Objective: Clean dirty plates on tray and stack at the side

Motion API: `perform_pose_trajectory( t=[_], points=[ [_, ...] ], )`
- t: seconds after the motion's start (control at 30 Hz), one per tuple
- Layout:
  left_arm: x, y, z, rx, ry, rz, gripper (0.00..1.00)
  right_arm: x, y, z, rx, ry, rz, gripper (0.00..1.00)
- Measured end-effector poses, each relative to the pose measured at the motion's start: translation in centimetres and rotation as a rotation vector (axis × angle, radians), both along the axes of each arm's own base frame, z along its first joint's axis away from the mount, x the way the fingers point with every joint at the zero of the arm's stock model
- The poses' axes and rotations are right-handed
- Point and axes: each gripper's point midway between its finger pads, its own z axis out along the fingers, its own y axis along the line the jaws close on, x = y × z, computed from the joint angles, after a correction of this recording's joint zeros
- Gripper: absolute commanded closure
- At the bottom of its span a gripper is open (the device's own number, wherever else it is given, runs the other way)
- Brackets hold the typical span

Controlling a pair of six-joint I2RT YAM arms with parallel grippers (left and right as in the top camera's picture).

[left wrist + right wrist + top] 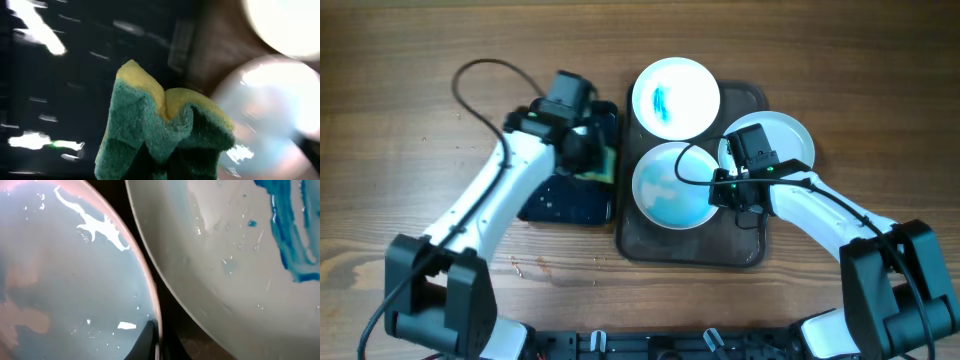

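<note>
A brown tray holds three plates: a white plate with blue smears at the back, a light blue plate in front and another white plate with blue smears at the right. My right gripper is shut on the light blue plate's right rim; the right wrist view shows that rim between its fingers, with the right-hand smeared plate alongside. My left gripper is shut on a green and yellow sponge, squeezed between its fingers in the left wrist view.
A black tray with wet, glinting patches lies left of the brown tray, under the left gripper; it fills the left side of the left wrist view. The rest is wooden tabletop.
</note>
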Motion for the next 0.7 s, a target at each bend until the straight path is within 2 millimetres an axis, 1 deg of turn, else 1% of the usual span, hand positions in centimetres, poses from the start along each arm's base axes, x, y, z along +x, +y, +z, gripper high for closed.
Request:
perform_pose_trajectory(
  t=[0.03, 0.07, 0.1, 0.13, 0.17, 0.2, 0.23, 0.27, 0.3, 0.33, 0.37, 0.4, 0.43, 0.47, 0.5, 0.57, 0.63, 0.7],
  points=[
    [0.2, 1.1, -0.6, 0.022, 0.003, 0.026, 0.96, 0.0, 0.1, 0.0, 0.002, -0.004, 0.014, 0.96],
    [0.4, 2.8, -1.8, 0.049, 0.010, 0.069, 0.96, 0.2, 0.2, 0.1, 0.009, -0.015, 0.036, 0.96],
    [0.1, 4.3, -3.4, 0.074, 0.042, 0.103, 0.87, 0.2, 0.3, 0.1, 0.014, -0.021, 0.056, 0.96],
    [-0.3, 5.0, -4.7, 0.086, 0.071, 0.118, 0.59, 0.3, 0.4, 0.1, 0.018, -0.023, 0.068, 0.96],
    [-0.8, 5.4, -5.7, 0.096, 0.100, 0.120, 0.47, 0.2, 0.4, 0.1, 0.020, -0.023, 0.076, 0.96],
    [-1.2, 5.6, -6.4, 0.101, 0.121, 0.122, 0.41, 0.2, 0.4, 0.1, 0.019, -0.019, 0.083, 0.96],
    [-1.5, 5.5, -6.8, 0.101, 0.138, 0.121, 0.27, 0.0, 0.4, 0.1, 0.016, -0.008, 0.088, 0.96],
    [-1.5, 5.5, -6.7, 0.097, 0.136, 0.119, 0.20, -0.3, 0.4, 0.2, 0.017, 0.009, 0.094, 0.96],
    [-1.5, 5.3, -6.4, 0.089, 0.134, 0.119, 0.16, -1.0, 0.4, 0.3, 0.012, 0.043, 0.101, 0.96],
    [-1.6, 5.2, -5.9, 0.083, 0.137, 0.115, 0.00, -1.7, 0.2, 0.4, 0.005, 0.078, 0.109, 0.96],
    [-1.6, 5.1, -5.2, 0.077, 0.136, 0.115, 0.00, -2.2, 0.1, 0.6, -0.003, 0.108, 0.115, 0.96],
    [-1.5, 5.0, -4.4, 0.072, 0.125, 0.111, 0.00, -3.0, -0.2, 1.3, -0.018, 0.150, 0.133, 0.96],
    [-1.2, 4.9, -2.6, 0.060, 0.092, 0.110, 0.00, -3.0, -0.2, 2.4, -0.025, 0.161, 0.153, 0.96],
    [-0.7, 4.8, -0.8, 0.048, 0.046, 0.111, 0.00, -2.0, 0.2, 4.9, -0.026, 0.139, 0.182, 0.96],
    [0.0, 4.7, 2.0, 0.025, -0.032, 0.112, 0.00, -1.4, 0.4, 6.1, -0.028, 0.127, 0.190, 0.96],
    [0.0, 5.0, 5.2, -0.002, -0.112, 0.125, 0.00, 0.0, 1.0, 9.1, -0.020, 0.083, 0.208, 0.96],
    [-0.7, 6.7, 9.1, -0.025, -0.212, 0.173, 0.00, 1.9, 1.8, 12.0, -0.006, 0.006, 0.226, 0.96],
    [-1.2, 8.1, 11.2, -0.034, -0.272, 0.213, 0.00, 3.1, 2.9, 13.5, 0.007, -0.053, 0.245, 0.96]
  ],
)
